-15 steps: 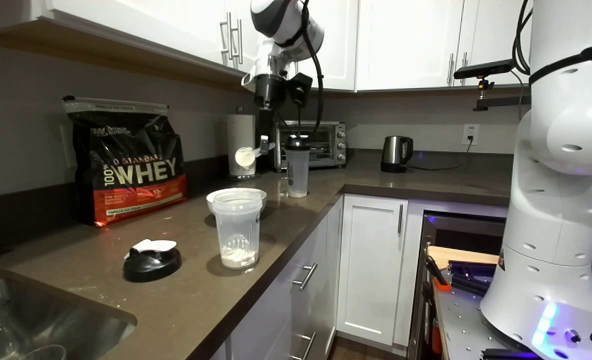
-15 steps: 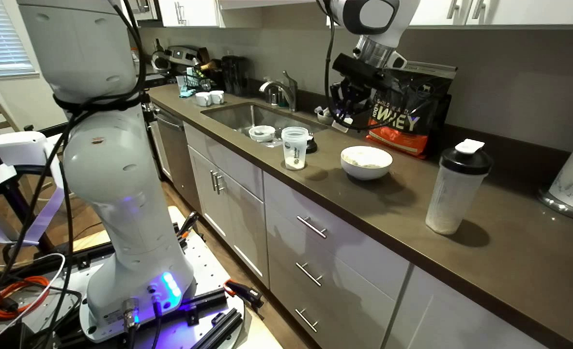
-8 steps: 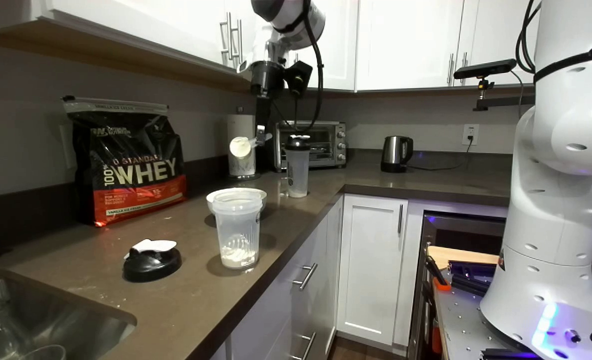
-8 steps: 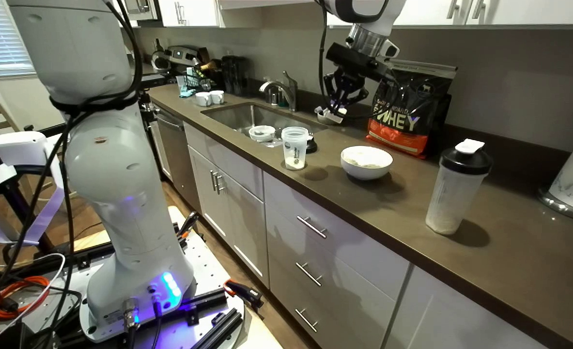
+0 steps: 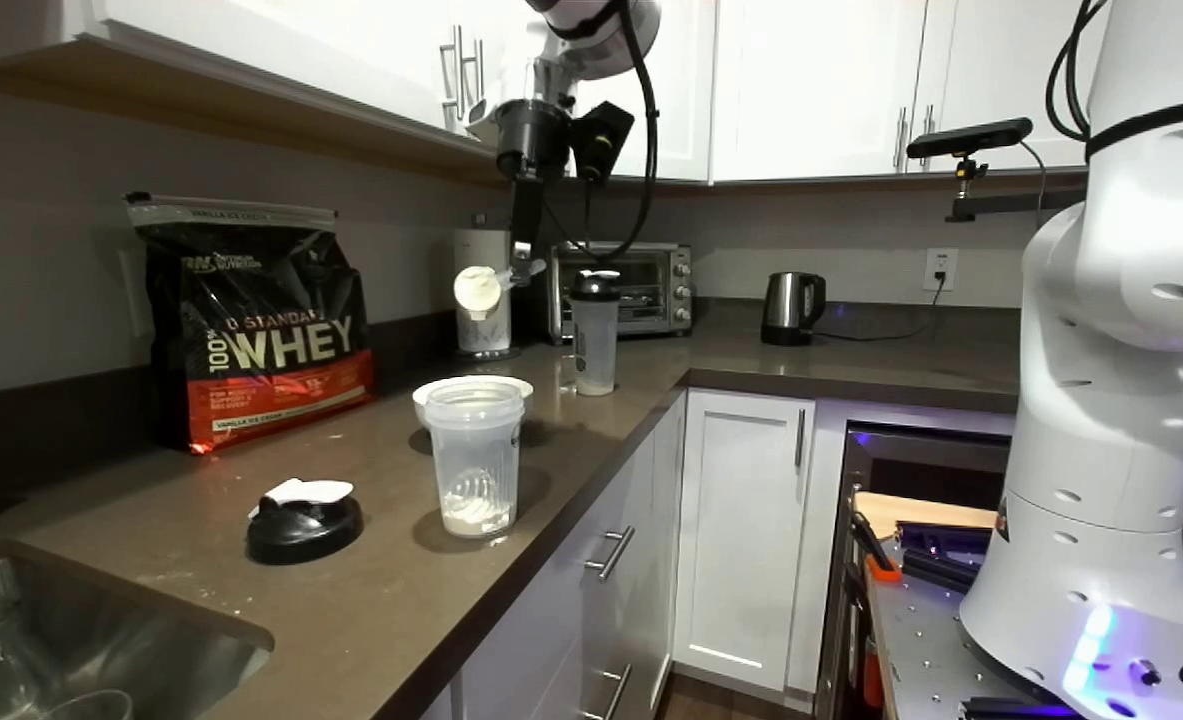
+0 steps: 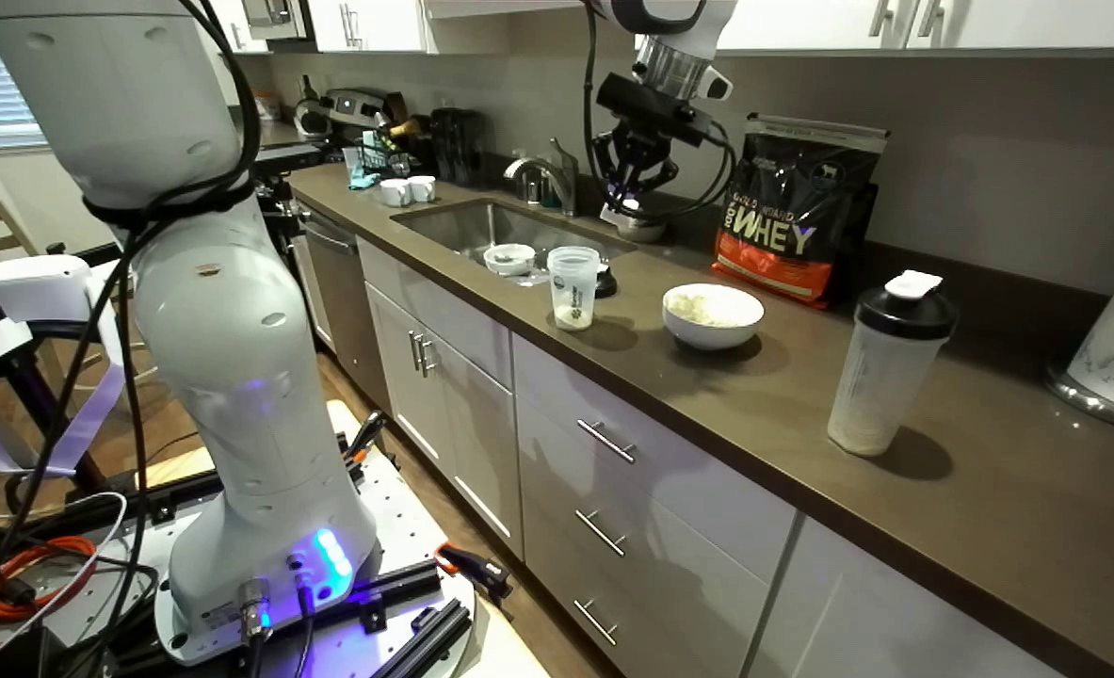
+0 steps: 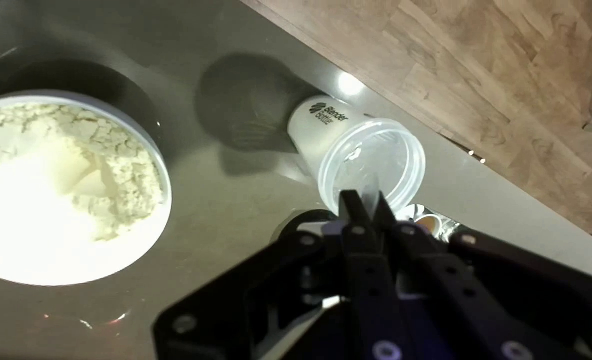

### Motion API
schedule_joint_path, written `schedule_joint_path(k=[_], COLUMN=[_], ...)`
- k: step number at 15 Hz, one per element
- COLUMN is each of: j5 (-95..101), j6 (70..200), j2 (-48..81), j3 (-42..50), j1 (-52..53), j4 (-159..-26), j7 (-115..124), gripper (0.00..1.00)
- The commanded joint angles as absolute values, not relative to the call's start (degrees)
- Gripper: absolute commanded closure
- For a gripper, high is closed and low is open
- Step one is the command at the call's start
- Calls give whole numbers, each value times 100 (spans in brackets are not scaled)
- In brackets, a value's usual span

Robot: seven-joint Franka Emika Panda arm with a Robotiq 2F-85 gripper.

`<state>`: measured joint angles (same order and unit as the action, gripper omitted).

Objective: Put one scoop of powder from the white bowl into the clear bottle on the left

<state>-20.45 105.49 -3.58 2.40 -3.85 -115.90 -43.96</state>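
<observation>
We are seeing the gripper (image 7: 368, 202) clenching the scoop (image 5: 479, 290) by its handle (image 7: 371, 193) alone, probably so that the round end is jutting clear for tipping. The scoop is hanging high over the counter (image 5: 371, 610), touching nothing there, and is bearing pale powder (image 5: 473, 284); how steeply it is tilting we are not able to tell. In the wrist view the handle is overlapping the mouth of the bottle (image 7: 336, 132), but we are not finding proof that the scoop is straight above it.

The bottle is standing upright by the counter's front edge, towards the sink (image 5: 176, 635), with some powder lying at its bottom. Its lid (image 5: 303, 530) is resting between it and the sink's edge, off so that powder can be going in. The bowl (image 6: 707, 334), holding more powder, is sitting near the bottle towards the inside corner; that closeness is likely making the carry short. The capped bottle (image 5: 595, 345) is standing nearer the corner, so we are taking the left one as target.

We are judging delivery to be the step in hand: the next move is calling for lowering over the mouth and turning slowly, or powder may be spilling along the front edge.
</observation>
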Motion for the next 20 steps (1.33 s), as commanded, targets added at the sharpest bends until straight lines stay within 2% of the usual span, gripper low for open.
schedule_joint_path(k=[1, 20], j5=[-2088, -1509], j6=[10690, 11954], j2=[-745, -718], j3=[238, 71], j1=[-214, 171], j4=[-12021, -12564], j7=[-4498, -4368], gripper=[99, 99])
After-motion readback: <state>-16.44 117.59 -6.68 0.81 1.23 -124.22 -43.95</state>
